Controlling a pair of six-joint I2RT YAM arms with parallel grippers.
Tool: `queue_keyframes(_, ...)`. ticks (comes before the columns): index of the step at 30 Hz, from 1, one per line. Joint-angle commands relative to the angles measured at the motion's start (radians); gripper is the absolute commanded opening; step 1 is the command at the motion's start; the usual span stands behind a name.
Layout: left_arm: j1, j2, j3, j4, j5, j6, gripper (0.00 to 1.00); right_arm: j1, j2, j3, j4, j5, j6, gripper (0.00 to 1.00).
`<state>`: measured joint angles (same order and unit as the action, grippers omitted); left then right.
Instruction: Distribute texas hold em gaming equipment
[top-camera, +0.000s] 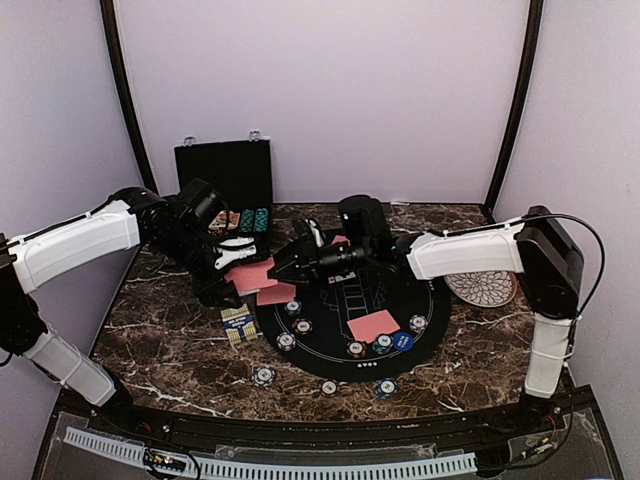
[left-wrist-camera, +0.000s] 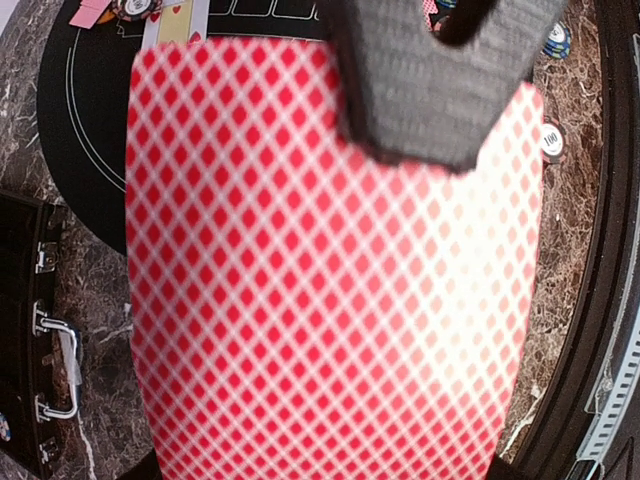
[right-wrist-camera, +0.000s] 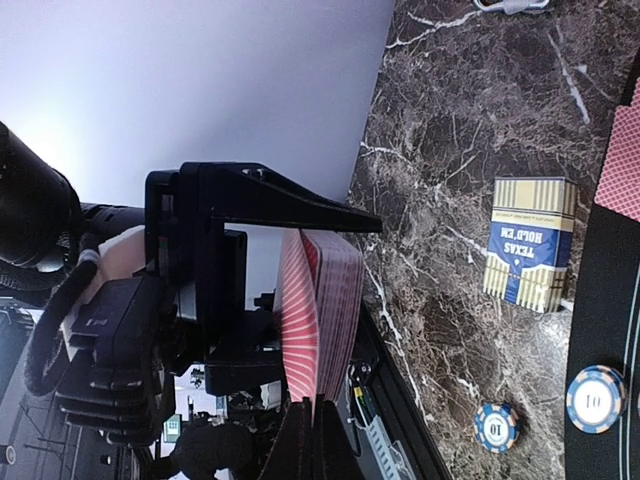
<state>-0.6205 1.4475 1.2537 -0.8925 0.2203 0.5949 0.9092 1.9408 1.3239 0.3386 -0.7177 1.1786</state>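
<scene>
Nearest us, poker chips (top-camera: 263, 376) dot the desk (top-camera: 170, 340) edge and ring the black mat (top-camera: 325, 345), apparently stakes set out seat by seat. Dealt cards (top-camera: 372, 325) lie face down on the mat. Just beyond, the left pincer (top-camera: 228, 262) is clamped on the red-backed deck (left-wrist-camera: 330, 300), lifted like a dealer's hand. The right pincer (top-camera: 283, 266) is pinched fully closed at its edge, likely peeling one; I can't tell if it has a card. The black case (top-camera: 225, 175) stands open at the back.
</scene>
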Motion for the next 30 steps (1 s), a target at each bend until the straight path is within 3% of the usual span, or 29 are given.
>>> queue_keyframes(1, 0.003, -0.007, -0.02, 0.003, -0.028, 0.009, 0.0, -0.046, -0.087, -0.013, -0.108, 0.009, -0.075, 0.0)
queue_keyframes(8, 0.002, -0.01, -0.033, 0.008, -0.047, 0.009, 0.0, -0.118, -0.189, -0.036, -0.327, 0.038, -0.204, 0.0)
queue_keyframes(13, 0.002, -0.013, -0.041, 0.011, -0.051, 0.009, 0.0, -0.187, -0.243, -0.019, -0.578, 0.12, -0.326, 0.0)
queue_keyframes(16, 0.002, -0.012, -0.04, 0.008, -0.051, 0.007, 0.0, -0.223, -0.241, 0.053, -0.807, 0.273, -0.445, 0.0)
queue_keyframes(22, 0.003, -0.022, -0.045, 0.007, -0.048, 0.006, 0.0, -0.236, -0.164, 0.248, -1.156, 0.719, -0.579, 0.0)
queue_keyframes(30, 0.002, -0.032, -0.054, 0.008, -0.047, 0.009, 0.0, -0.191, -0.038, 0.413, -1.336, 1.098, -0.587, 0.0)
